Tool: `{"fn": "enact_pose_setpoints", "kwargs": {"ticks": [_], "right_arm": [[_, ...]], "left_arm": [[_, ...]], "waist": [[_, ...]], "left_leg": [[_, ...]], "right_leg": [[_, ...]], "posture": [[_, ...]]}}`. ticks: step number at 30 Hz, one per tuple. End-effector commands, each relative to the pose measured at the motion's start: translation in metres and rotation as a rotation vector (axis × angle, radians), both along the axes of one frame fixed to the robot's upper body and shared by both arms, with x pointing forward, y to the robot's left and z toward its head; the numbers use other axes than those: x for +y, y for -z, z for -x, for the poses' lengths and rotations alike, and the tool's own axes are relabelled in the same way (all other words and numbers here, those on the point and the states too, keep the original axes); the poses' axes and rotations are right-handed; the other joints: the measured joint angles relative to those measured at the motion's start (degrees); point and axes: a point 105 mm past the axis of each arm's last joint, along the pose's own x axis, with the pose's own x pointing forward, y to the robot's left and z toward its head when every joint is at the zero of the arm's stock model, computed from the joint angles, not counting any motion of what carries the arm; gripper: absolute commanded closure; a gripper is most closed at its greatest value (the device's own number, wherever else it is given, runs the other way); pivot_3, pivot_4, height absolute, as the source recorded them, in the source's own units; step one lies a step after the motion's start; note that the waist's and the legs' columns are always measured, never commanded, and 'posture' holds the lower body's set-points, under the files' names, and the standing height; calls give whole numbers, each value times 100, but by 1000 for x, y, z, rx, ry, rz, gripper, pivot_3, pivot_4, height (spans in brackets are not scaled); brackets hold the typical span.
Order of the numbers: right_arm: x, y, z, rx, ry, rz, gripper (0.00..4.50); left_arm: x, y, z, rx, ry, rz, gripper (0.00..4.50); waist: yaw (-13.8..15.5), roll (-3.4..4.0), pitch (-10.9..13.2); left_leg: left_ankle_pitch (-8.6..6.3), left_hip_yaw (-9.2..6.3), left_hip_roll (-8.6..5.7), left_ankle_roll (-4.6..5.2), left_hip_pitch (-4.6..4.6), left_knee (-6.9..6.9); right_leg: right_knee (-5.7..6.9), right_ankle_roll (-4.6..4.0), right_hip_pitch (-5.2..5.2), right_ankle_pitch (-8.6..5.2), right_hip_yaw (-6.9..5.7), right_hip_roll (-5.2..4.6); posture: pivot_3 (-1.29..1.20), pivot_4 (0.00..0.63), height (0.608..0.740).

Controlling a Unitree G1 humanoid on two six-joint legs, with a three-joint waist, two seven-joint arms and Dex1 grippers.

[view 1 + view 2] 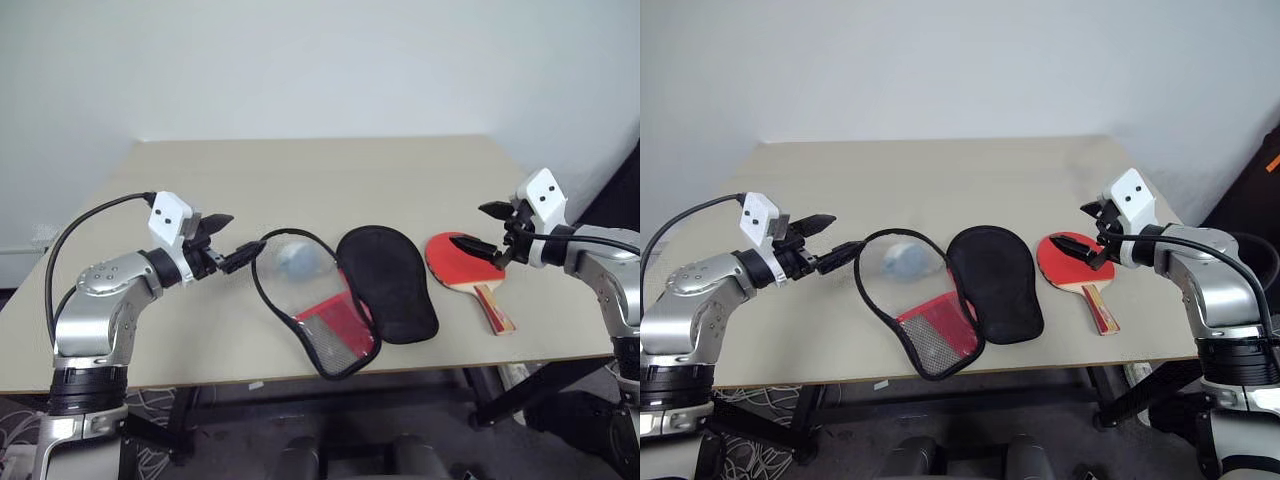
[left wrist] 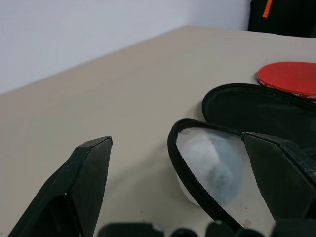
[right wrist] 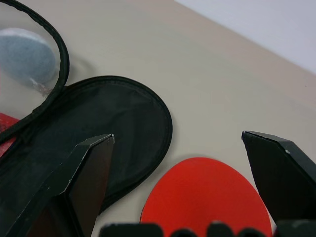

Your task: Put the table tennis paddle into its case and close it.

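Black fingers of the left gripper [image 1: 226, 240] stand spread wide, holding nothing; the fingertips sit just beside the rim of the case [image 1: 345, 295], at its clear half, and contact cannot be confirmed. The right gripper [image 1: 488, 230] is likewise fully spread and empty, hovering above the red face of the table tennis paddle [image 1: 468, 268]. The paddle lies flat on the beige table [image 1: 330, 170], directly under the right gripper's fingers, its striped wooden handle pointing toward the near table edge. The case lies unzipped and spread flat between the two grippers: black fabric half toward the right gripper, clear half toward the left. A grey-blue lump [image 1: 297, 260] rests inside the clear half.
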Motion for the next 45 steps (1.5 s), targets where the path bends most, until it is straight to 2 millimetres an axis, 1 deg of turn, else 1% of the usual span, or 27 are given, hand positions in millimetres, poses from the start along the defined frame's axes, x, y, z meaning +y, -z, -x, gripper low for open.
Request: {"fn": "enact_pose_setpoints", "kwargs": {"ticks": [1,4,6,10,14,21,24,29,32,34,36,40,44,45], "right_arm": [[-5,-17,3,-57,15,27,0],[-7,-13,5,-52,27,24,0],[-3,-15,4,-55,28,9,0],[3,-12,4,-50,31,-9,0],[2,-9,9,-47,53,-16,0],[-2,-12,21,-57,92,-12,0],[-4,-12,27,-49,105,-18,0],[-10,-10,42,-21,149,-16,0],[-15,1,52,25,175,-4,0],[-17,7,54,46,192,-11,0],[-19,14,52,71,224,-15,0],[-35,37,46,150,329,2,0],[-47,49,40,195,407,7,0],[-48,54,41,230,405,3,0]], "left_arm": [[-3,-11,0,-54,12,0,33],[-5,-11,-4,-63,12,-3,33],[-5,-15,-7,-68,9,-1,33],[-5,-14,-6,-64,36,-32,33],[-4,-15,-6,-59,41,-36,33],[-6,-17,-17,-64,89,-48,33],[-6,-13,-21,-44,109,-37,33],[-19,-7,-20,6,218,-24,33],[-23,-8,-22,12,254,-46,33],[-21,-9,-21,12,259,-51,33],[-20,-10,-21,12,260,-54,33],[-20,-11,-17,15,263,-55,33],[-16,-11,-11,26,249,-58,33],[-13,-10,-10,26,242,-62,33]], "waist": [[-1,0,0],[-4,0,0],[-6,0,0],[-8,-1,0],[-5,-1,0],[54,-3,0],[92,-3,0],[131,-5,0],[158,-14,0],[161,-15,0],[151,-13,1],[134,-14,1],[133,-13,1],[134,-12,1]], "left_leg": [[0,0,0,0,0,1],[0,0,1,0,0,0],[0,1,1,0,0,1],[0,1,1,0,0,1],[0,1,1,0,0,1],[0,2,1,0,-1,4],[0,3,0,0,-1,4],[-1,4,2,1,-1,6],[-1,0,2,1,-5,12],[-1,2,2,1,-5,13],[-1,4,2,2,-4,13],[-1,5,7,1,-2,9],[-1,7,5,2,-3,10],[-1,7,5,2,-3,9]], "right_leg": [[0,0,0,0,0,0],[0,0,0,0,0,0],[0,0,0,0,0,1],[0,0,-1,0,1,1],[0,0,-1,0,0,1],[0,2,0,-1,0,1],[0,8,0,-5,1,1],[0,11,1,-7,0,2],[0,24,2,-15,-4,2],[-1,25,4,-16,-3,1],[-1,25,2,-16,-2,0],[0,25,-1,-16,-2,2],[0,24,0,-16,1,1],[0,24,-1,-16,1,1]], "posture": [[0,0,740],[0,0,740],[0,0,740],[0,0,740],[0,0,740],[0,0,740],[0,0,740],[0,0,740],[0,0,740],[0,0,740],[0,0,740],[0,0,740],[0,0,740],[0,0,740]]}}
